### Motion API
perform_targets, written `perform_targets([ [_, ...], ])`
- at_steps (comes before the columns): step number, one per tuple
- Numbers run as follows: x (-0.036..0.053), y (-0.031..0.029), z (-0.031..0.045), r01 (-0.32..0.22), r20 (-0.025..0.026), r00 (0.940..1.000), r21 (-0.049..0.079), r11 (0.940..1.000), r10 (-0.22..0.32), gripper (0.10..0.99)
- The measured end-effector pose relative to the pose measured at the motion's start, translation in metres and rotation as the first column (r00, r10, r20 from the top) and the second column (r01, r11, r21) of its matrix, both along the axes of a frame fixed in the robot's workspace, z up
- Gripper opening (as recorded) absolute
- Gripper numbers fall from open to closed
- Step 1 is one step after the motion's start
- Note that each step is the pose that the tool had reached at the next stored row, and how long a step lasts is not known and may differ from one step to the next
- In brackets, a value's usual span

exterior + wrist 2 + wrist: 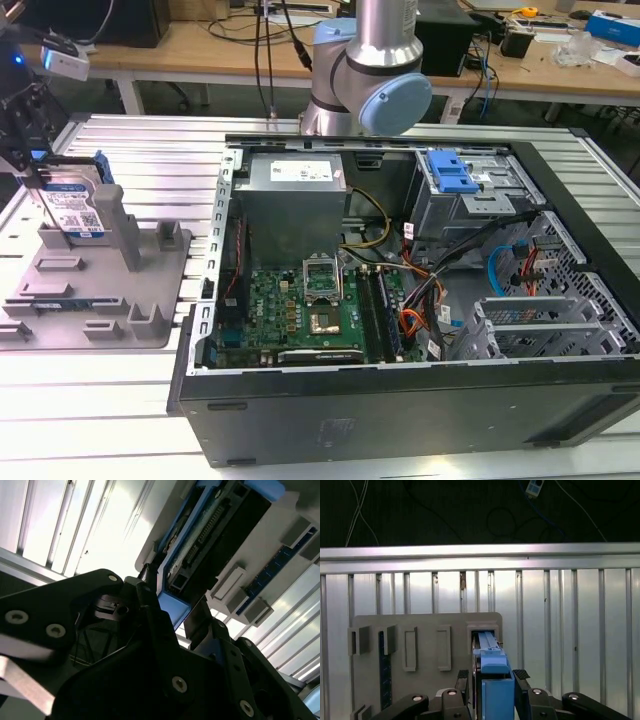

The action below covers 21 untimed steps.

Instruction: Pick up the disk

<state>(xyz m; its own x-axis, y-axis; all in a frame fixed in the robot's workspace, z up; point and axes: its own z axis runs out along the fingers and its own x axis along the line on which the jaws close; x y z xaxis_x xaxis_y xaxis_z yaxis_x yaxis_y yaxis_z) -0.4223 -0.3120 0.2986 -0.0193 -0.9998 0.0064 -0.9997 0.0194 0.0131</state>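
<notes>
Exterior view: a post of the grey holder (170,250) covers the lower corner of the disk (72,205), whose label print is too small to make out. The arm (375,60) runs off the top edge. First wrist view: the gripper (492,677) and the disk are cut off at the bottom edge.

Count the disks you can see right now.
1. The disk stands on edge in the grey holder at the exterior view's left, with the gripper around it. The drive cage in the case could hide another.
</notes>
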Motion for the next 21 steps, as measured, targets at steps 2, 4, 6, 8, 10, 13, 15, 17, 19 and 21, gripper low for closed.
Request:
perform_targets([
  [2,0.0,0.0,-0.0005,0.0,0.0,1.0,0.0,1.0,0.0,0.471],
  [4,-0.0001,0.0,-0.0007,0.0,-0.0001,1.0,0.0,1.0,0.0,0.471],
  [6,-0.0001,0.0,-0.0011,0.0,0.0,1.0,0.0,1.0,0.0,0.471],
  [8,-0.0003,0.0,-0.0014,0.0,-0.0001,1.0,0.0,1.0,0.0,0.455],
  [10,-0.0003,0.0,-0.0016,0.0,-0.0001,1.0,0.0,1.0,0.0,0.384],
  [13,-0.0004,0.0,-0.0021,0.0,0.0,1.0,0.0,1.0,0.0,0.384],
  [15,-0.0004,0.0,-0.0021,0.0,-0.0001,1.0,0.0,1.0,0.0,0.384],
  [17,-0.0004,0.0,-0.0022,0.0,-0.0001,1.0,0.0,1.0,0.0,0.384],
  [19,-0.0004,0.0,-0.0022,0.0,0.0,1.0,0.0,1.0,0.0,0.384],
  [21,-0.0004,0.0,-0.0022,0.0,0.0,1.0,0.0,1.0,0.0,0.373],
])
